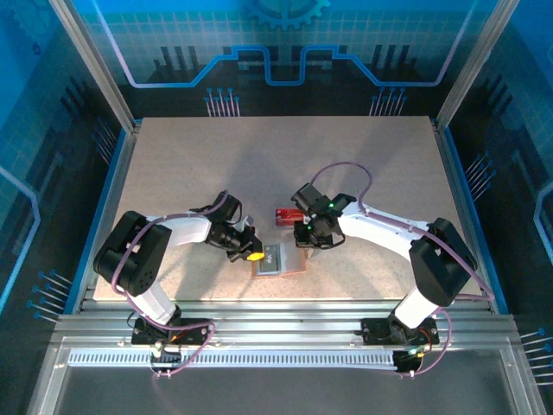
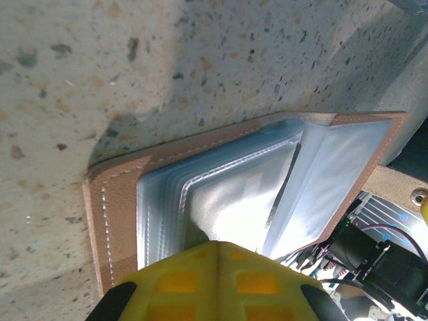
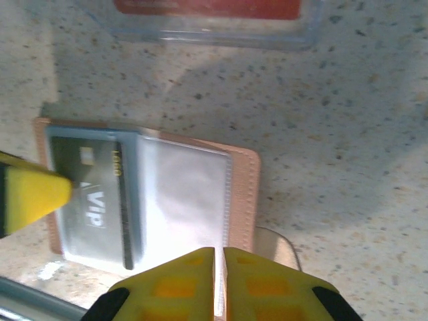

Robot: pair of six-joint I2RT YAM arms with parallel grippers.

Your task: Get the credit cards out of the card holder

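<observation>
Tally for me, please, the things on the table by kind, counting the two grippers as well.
Card holder: 1
Clear plastic box: 1
Grey VIP card, in a sleeve of the holder: 1
Red card, in the box: 1 visible; any beneath cannot be told
Grippers: 2 (left gripper, right gripper)
Total: 6

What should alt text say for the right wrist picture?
An open tan leather card holder with clear sleeves lies on a speckled table, a grey VIP card in one sleeve. The right pincer, yellow-tipped, is slightly open at the picture's bottom edge.
</observation>
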